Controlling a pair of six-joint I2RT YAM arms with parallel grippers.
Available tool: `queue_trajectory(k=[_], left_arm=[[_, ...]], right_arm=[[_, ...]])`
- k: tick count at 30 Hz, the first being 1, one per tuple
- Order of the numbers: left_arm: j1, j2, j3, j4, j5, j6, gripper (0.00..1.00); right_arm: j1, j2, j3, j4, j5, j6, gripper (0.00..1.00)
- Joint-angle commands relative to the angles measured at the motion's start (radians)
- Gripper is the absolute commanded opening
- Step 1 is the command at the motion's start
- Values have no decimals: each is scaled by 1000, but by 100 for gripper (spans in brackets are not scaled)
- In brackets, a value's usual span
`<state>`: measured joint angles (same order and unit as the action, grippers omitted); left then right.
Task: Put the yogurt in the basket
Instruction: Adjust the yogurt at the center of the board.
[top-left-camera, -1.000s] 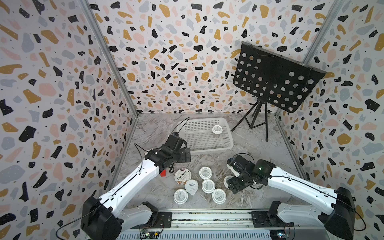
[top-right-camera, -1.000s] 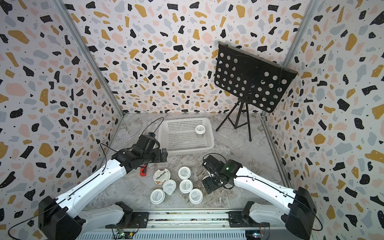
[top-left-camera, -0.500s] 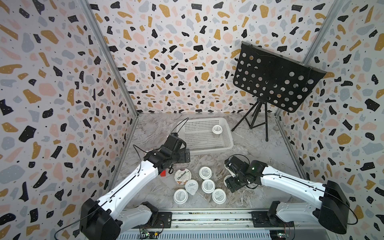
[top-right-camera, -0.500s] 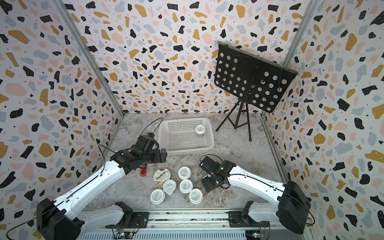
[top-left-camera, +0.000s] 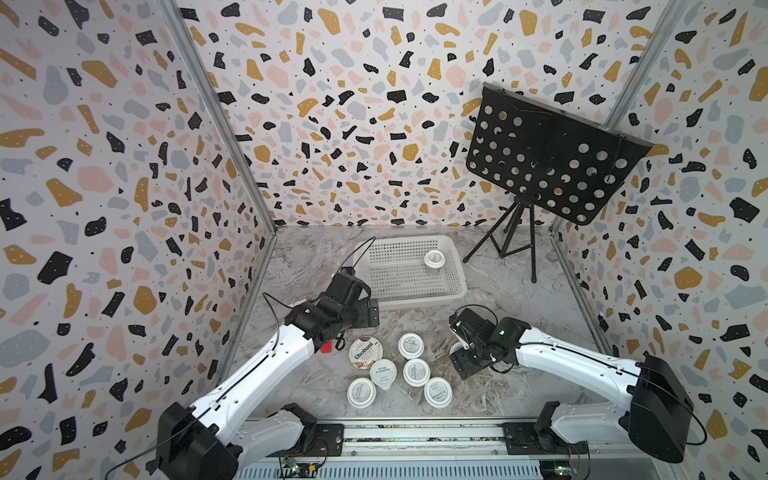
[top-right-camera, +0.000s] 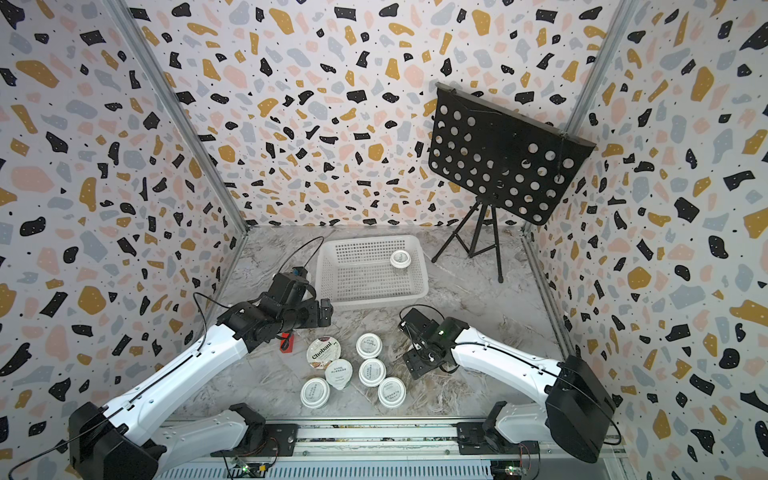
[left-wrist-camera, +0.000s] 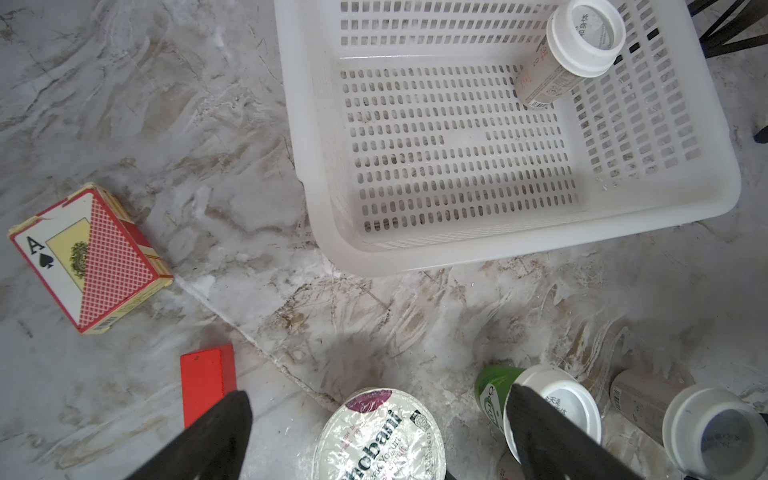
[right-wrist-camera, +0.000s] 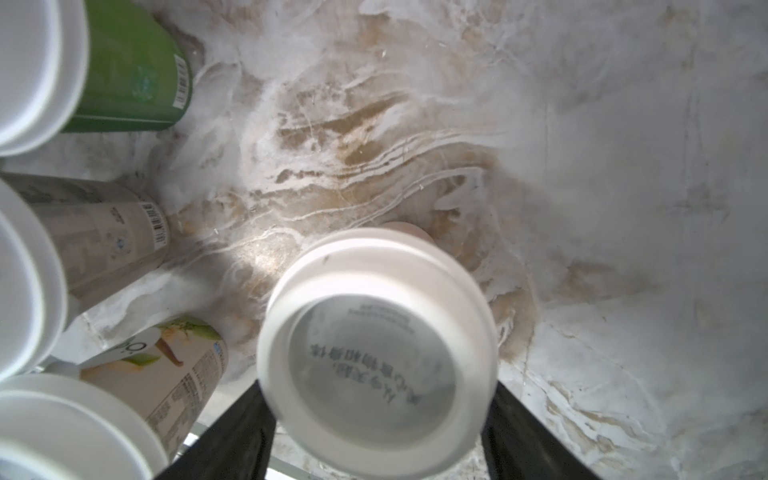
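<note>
marble table (right-wrist-camera: 582, 166) below; my right gripper (right-wrist-camera: 380, 395) sits wide around a yogurt cup (right-wrist-camera: 376, 345), maybe not squeezing, i cannot tell. looks light, slick: hold just below its top.

Ok so one white round yogurt cup (top-left-camera: 434, 259) sits in the white perforated plastic basket (top-left-camera: 419, 299), toward its far right corner. Six more cups (top-left-camera: 415, 372) huddle on the marble table (top-left-camera: 519, 299) just in front, and the black metal music stand (top-left-camera: 548, 158) is behind, off to the right.

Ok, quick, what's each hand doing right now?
Left hand: open, empty.
Right hand: fingers either side of a yogurt cup; grip cannot be told.
</note>
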<state>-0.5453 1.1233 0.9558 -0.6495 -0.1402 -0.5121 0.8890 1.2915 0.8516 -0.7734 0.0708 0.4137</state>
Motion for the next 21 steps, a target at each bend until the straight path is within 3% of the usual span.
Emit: queue_trajectory(k=[1,9,15,21], left_arm=[[-4,-11,-8,23,-11,1,100],[-4,-13,-8,22,-9,-3,100],[-4,-26,-15,22,-17,-2,100],[-3,-22,-11,23,-16,-2,100]], right_arm=[[-2,-33,28,-53,28,-18,88],[-10,-47,78,-113,67,4,100],[-10,-31,167,-187,108,122,100],[-12,24,188,-189,105,123,100]])
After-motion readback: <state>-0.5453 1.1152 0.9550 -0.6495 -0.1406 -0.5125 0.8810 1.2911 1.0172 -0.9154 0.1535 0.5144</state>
